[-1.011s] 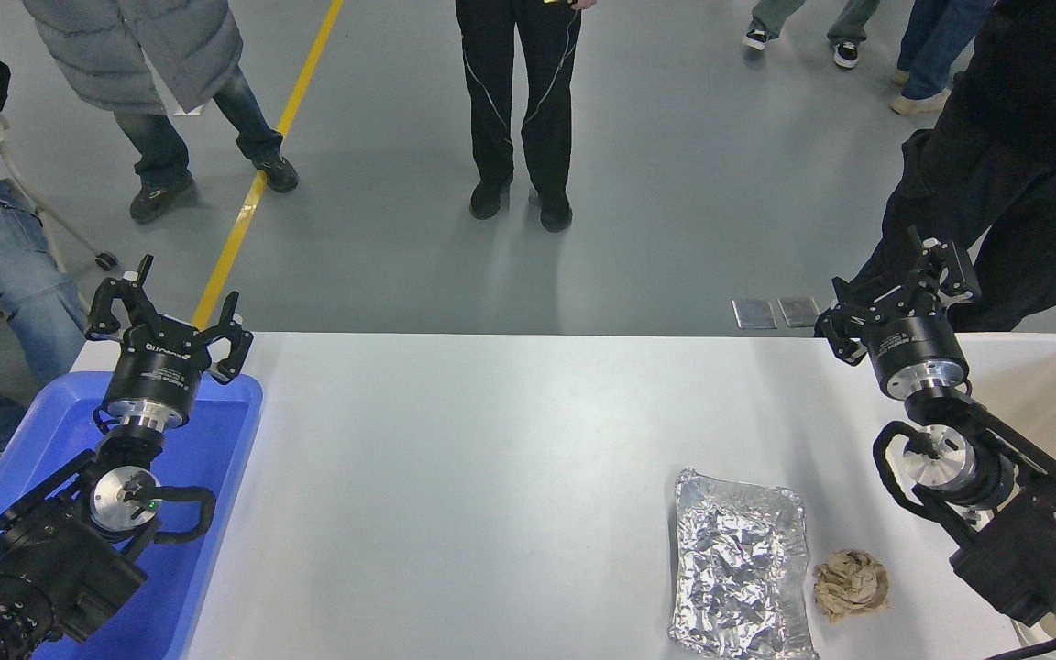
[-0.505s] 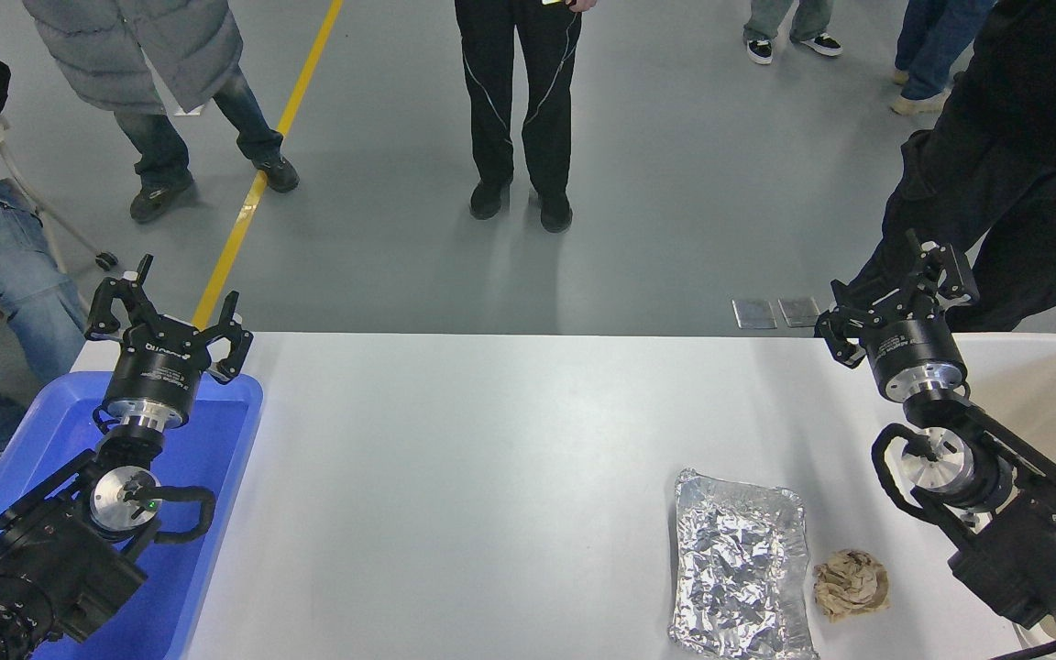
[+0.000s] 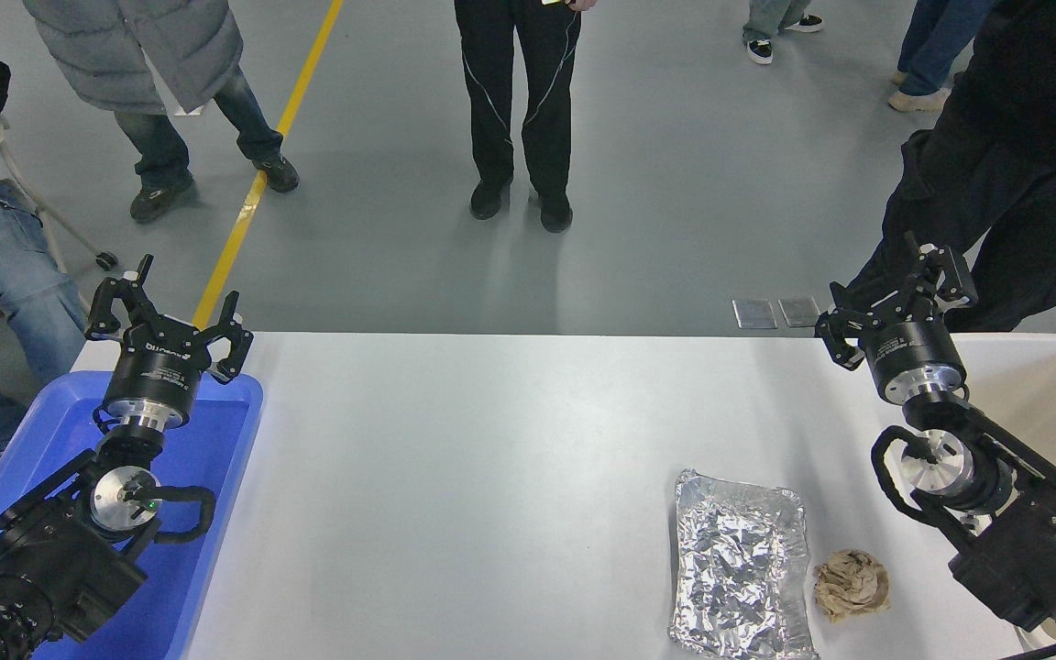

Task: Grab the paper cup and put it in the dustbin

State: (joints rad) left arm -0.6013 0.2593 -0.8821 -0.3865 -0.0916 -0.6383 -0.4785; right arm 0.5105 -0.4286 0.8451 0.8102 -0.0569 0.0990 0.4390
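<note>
Lab or workshop: grey floor (image 3: pixel 656 183), yellow floor line (image 3: pixel 258 188), onlookers standing.

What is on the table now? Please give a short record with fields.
paper cup: not visible on the table
dustbin: right edge, partly behind the right arm
foil tray: near right
brown paper ball: right of foil tray, apart
blue tray: left edge
left gripper: open, above blue tray
right gripper: open, empty, beside the dustbin

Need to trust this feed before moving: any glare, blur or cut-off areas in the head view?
Head view: sharp, evenly lit, shadows soft. The foil tray glints but isn't blown out. The dustbin is cropped by the right edge and partly hidden behind the right arm. No paper cup shows anywhere.
</note>
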